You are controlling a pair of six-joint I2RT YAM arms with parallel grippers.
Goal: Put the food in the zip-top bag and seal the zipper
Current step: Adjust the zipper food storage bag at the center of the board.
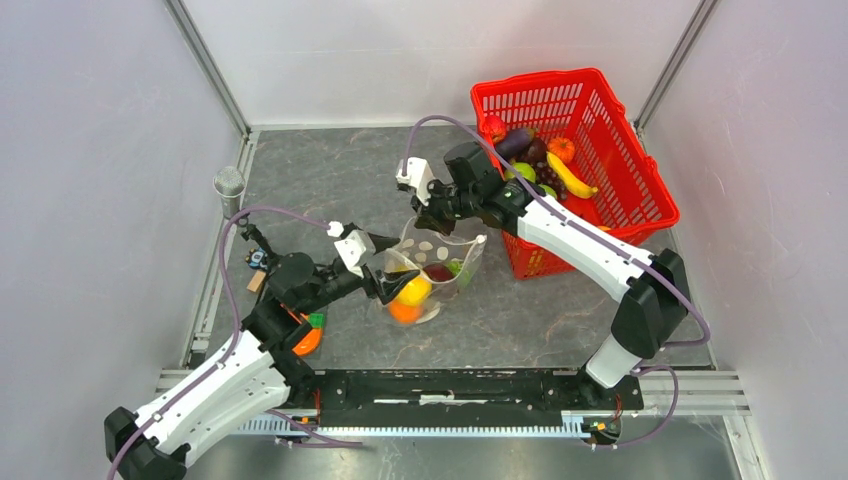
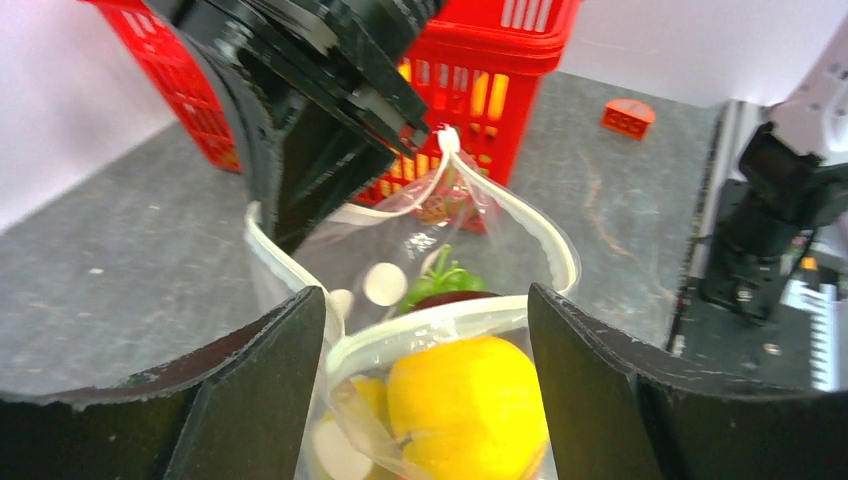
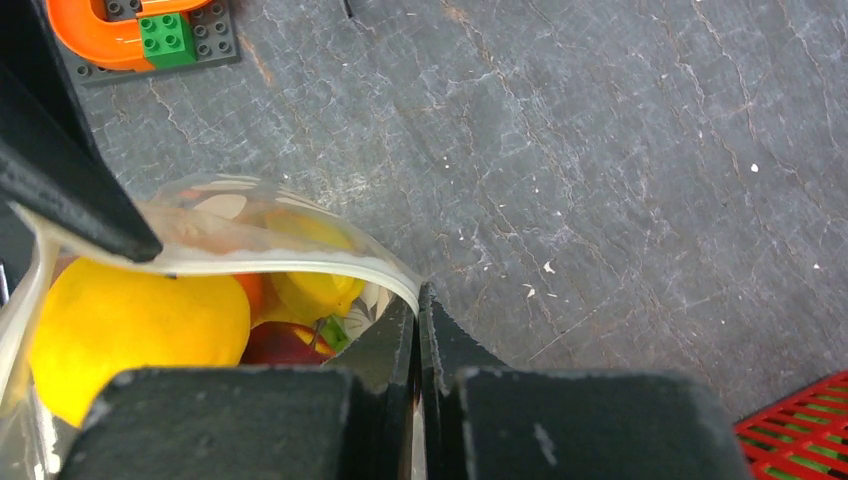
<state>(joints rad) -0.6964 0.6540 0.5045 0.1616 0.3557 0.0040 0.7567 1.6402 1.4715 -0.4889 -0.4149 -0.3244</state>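
The clear dotted zip-top bag (image 1: 447, 262) stands open mid-table, with yellow (image 1: 413, 290), orange and dark red food inside. My right gripper (image 1: 432, 218) is shut on the far edge of the bag's mouth, pinching the zipper (image 3: 300, 262) at its fingertips (image 3: 418, 295), and it holds that edge up. My left gripper (image 1: 392, 285) is open, its jaws either side of the bag's near rim (image 2: 428, 300). A yellow fruit (image 2: 465, 410) lies inside the bag just behind that rim. More food, such as a banana (image 1: 570, 178) and an aubergine (image 1: 515, 143), lies in the red basket (image 1: 600, 100).
The red basket stands at the back right, close behind the bag. A flat orange toy on a brick plate (image 1: 308, 335) lies beside the left arm. A grey post (image 1: 229, 185) stands at the left edge. A small orange brick (image 2: 628, 117) lies on the table.
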